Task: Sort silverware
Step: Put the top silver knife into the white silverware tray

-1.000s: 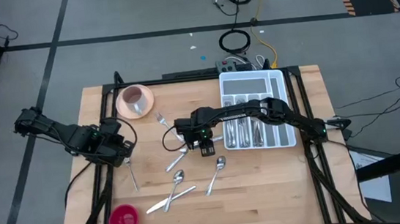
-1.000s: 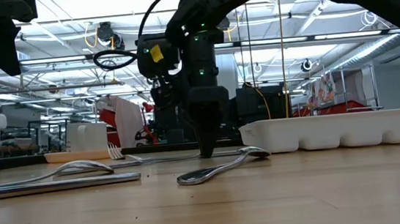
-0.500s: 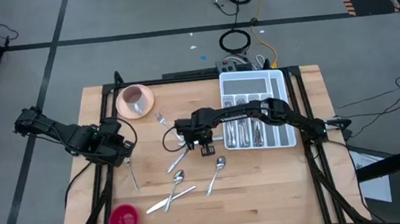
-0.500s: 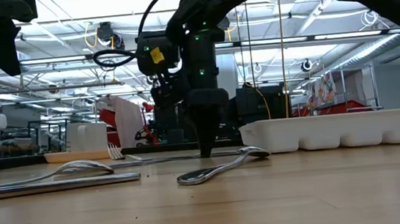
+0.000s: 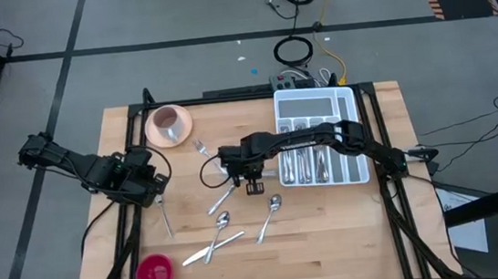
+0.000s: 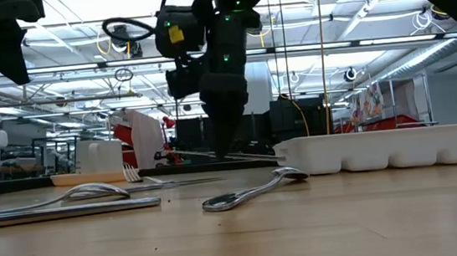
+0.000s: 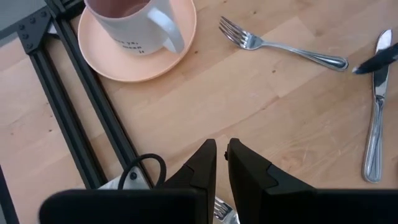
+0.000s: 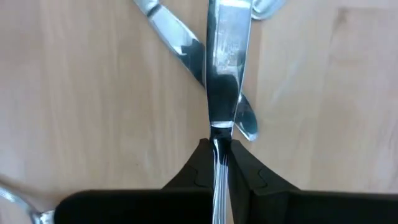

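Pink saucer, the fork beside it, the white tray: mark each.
Pink saucer (image 7: 134,59), left wrist view, bare rim.
Fork (image 7: 292,48), left wrist view, handle.
White tray (image 6: 382,148), low view, side wall.

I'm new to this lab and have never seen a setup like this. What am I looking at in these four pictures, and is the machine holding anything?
It is a robot with two dark arms at a wooden table. One picture looks straight down, one looks level across the tabletop, and two come from cameras on the arms' wrists. The right gripper, near the table's middle, is shut on a table knife and holds it above the table. The left gripper waits at the left side with a fork and a cup on its saucer ahead of it. Loose spoons lie on the wood. A white cutlery tray with cutlery in it sits at the right.
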